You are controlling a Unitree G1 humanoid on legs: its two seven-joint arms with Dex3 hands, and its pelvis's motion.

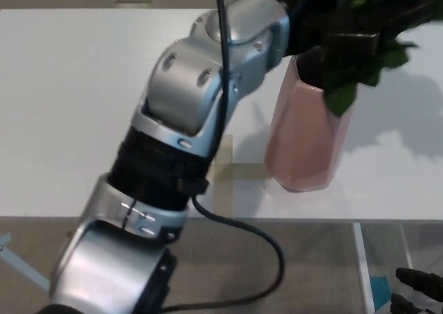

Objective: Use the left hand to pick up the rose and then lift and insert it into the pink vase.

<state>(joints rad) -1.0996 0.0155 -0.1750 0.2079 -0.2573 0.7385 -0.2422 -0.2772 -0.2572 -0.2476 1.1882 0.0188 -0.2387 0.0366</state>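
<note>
The pink faceted vase (304, 144) stands on the white table (69, 120) near its front edge. My left arm reaches across from the lower left, and my black left hand (331, 20) hangs right over the vase's mouth, shut on the rose. Only the rose's green leaves (356, 68) show, bunched at the vase's rim and spilling over its right side; the bloom and the stem are hidden by the hand and the vase. A small part of my right hand (417, 291) shows low in the bottom right corner, below the table.
A black cable (239, 224) loops from my left forearm over the table's front edge. The table's left half lies bare. A white frame bar (363, 265) and a blue patch (379, 286) show on the floor at the lower right.
</note>
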